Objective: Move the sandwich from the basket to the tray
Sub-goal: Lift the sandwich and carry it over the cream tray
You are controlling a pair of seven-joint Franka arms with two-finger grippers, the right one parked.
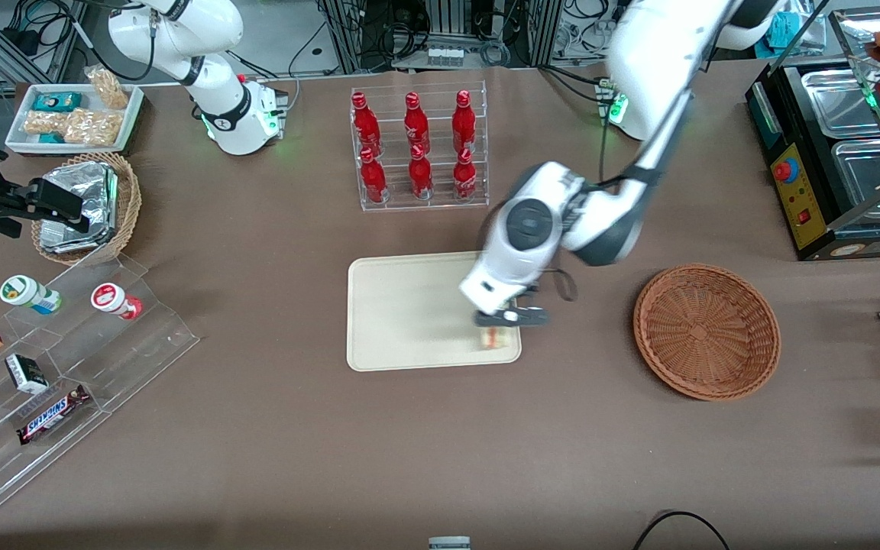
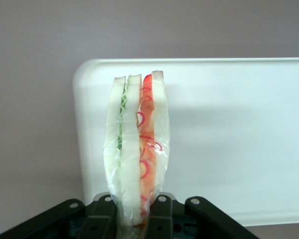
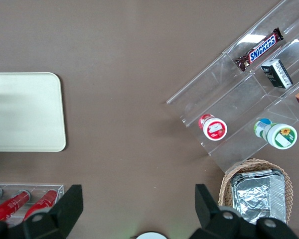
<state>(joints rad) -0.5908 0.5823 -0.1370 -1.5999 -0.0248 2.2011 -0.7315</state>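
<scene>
One sandwich (image 2: 137, 144) in gripper (image 1: 503, 317) fingers (image 2: 162, 214) above tray (image 1: 394, 305); basket (image 1: 706, 331) apart.

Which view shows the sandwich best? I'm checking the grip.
The left wrist view: the sandwich stands upright in it, clamped in the gripper over the tray. The front view shows only a sliver under the gripper; the right wrist view shows none.

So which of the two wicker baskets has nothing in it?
The wide reddish-brown basket beside the tray; the smaller tan basket holds foil packs. The gripper holds the sandwich over the tray.
</scene>
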